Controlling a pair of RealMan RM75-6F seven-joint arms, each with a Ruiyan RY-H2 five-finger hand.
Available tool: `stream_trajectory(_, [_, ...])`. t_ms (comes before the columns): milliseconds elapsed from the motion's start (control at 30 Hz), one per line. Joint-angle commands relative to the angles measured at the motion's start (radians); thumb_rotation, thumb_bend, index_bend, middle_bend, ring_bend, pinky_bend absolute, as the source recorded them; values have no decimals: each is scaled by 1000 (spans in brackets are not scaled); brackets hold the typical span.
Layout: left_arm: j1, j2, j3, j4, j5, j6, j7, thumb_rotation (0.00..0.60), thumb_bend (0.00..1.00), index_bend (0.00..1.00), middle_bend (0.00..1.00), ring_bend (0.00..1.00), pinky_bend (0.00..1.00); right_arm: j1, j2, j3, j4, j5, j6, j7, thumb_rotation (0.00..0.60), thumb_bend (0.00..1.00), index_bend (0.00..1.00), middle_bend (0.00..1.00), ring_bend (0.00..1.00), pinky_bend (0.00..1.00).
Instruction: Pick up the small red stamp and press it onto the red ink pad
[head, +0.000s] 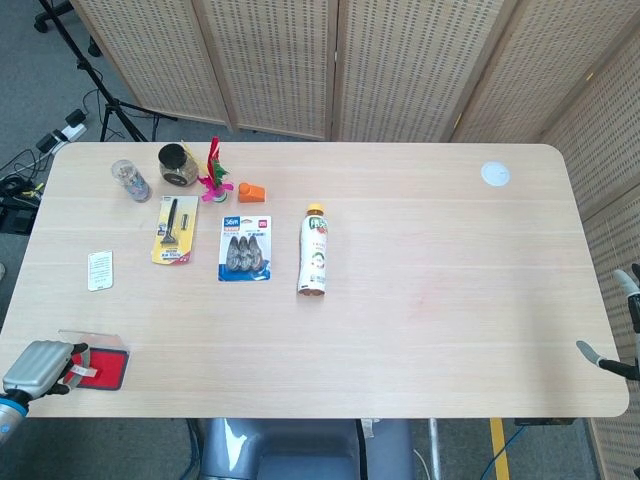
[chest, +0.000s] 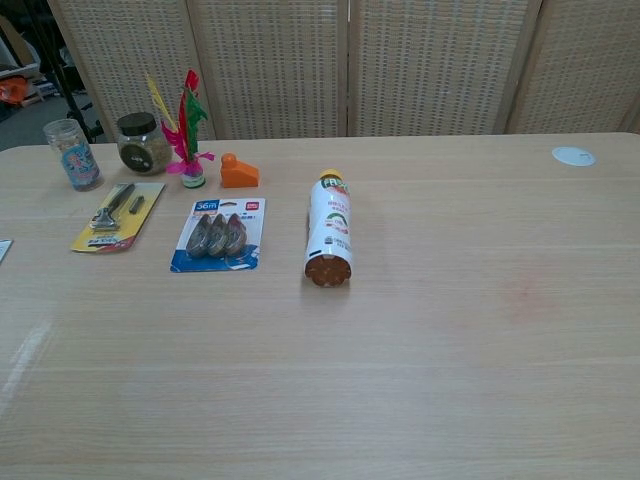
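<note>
One stamp (head: 81, 371) in left robot hand (head: 38, 367)

Red ink pad (head: 103, 368), pale wood-grain table (head: 430, 300), orange block (head: 251, 192), yellow-backed razor card (head: 173, 230).

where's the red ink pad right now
In the head view, the red ink pad lies at the table's near left corner, right beside the left hand; the chest view doesn't show it.

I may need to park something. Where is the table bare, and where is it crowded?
Bare: everything right of the bottle up to the white disc, and the near strip between the ink pad and the right hand. Crowded: the far left, around the jar, razor card and blue pack. The left hand sits at the pad.
</note>
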Motion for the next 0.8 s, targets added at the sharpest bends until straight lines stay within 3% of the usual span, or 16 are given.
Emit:
stream_trajectory(33, [0,0,0,0,0,2,0,600,430,628,1000,957,956,0,1,1,0,0,0,1,600,0,0,0,0,0])
stream_trajectory(367, [8,44,-7,-48,16,62,-24,600,432,628,1000,957,956,0,1,0,-1,0,-1,1,600,0,0,0,0,0])
stream_trajectory(633, [11,187,-21,-203,75,189,-93,600,426,628,1000,957,956,0,0,-1,-1,-2,0,-2,600,0,0,0,0,0])
stream_trajectory(800, [-26,280,-70,-312,56,203,-107,600,422,628,1000,957,956,0,0,-1,-2,-4,1,-2,600,0,0,0,0,0])
